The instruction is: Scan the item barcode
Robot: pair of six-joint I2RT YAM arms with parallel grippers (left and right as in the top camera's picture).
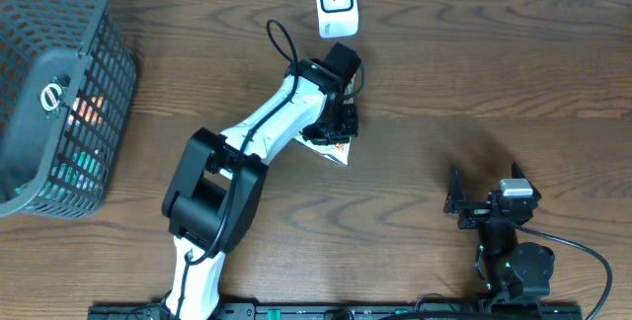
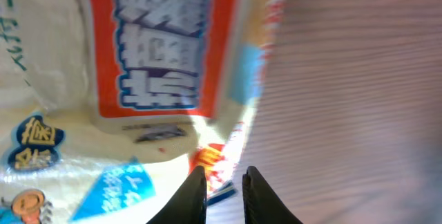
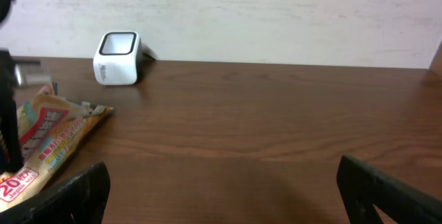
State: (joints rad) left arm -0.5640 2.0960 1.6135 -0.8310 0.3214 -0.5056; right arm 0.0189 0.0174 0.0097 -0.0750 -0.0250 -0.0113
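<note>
The item is a white, orange and blue snack packet (image 1: pixel 339 152) lying flat on the wooden table, mostly hidden under my left arm in the overhead view. In the left wrist view the packet (image 2: pixel 138 58) fills the left half, blurred. My left gripper (image 2: pixel 224 175) has its jaws drawn close together with nothing between them, above the packet's right edge. The white barcode scanner (image 1: pixel 336 2) stands at the table's back edge, beyond the packet. My right gripper (image 3: pixel 221 182) stands wide open over bare table at the front right, and its view shows the packet (image 3: pixel 48 137) and the scanner (image 3: pixel 117 58).
A dark mesh basket (image 1: pixel 59 93) holding other packets sits at the far left. The right arm's base (image 1: pixel 518 261) and its cable are at the front right edge. A pale wall runs behind the table.
</note>
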